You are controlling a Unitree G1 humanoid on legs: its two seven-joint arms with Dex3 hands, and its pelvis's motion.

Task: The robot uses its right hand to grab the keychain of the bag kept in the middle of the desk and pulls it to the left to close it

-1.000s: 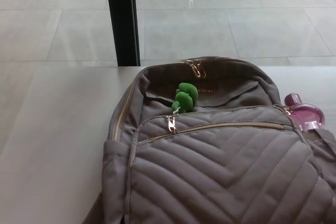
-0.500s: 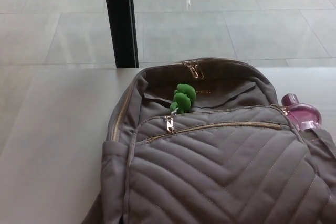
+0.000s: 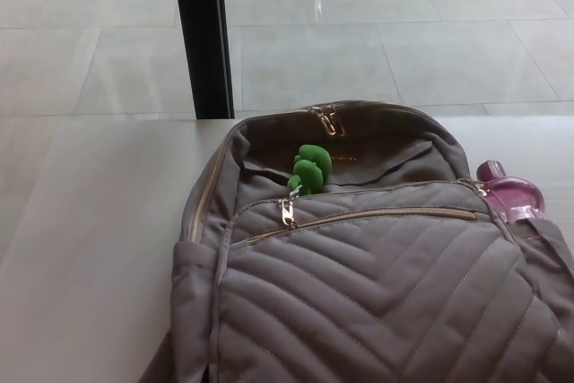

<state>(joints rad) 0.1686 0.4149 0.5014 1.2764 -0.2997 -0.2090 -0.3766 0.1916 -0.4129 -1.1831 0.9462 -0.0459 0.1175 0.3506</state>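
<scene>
Pale surface [image 3: 99,248] under grey bag [image 3: 377,284]; green keychain [image 3: 309,168] at zip's left end, seemingly closed. No robot hand visible, state unknowable.

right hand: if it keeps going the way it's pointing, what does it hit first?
Can't say: neither robot hand shows in the head view, so there is no pointing direction to extend. The green keychain hangs free at the backpack zipper, untouched; a pink bottle sits in the right side pocket.
</scene>
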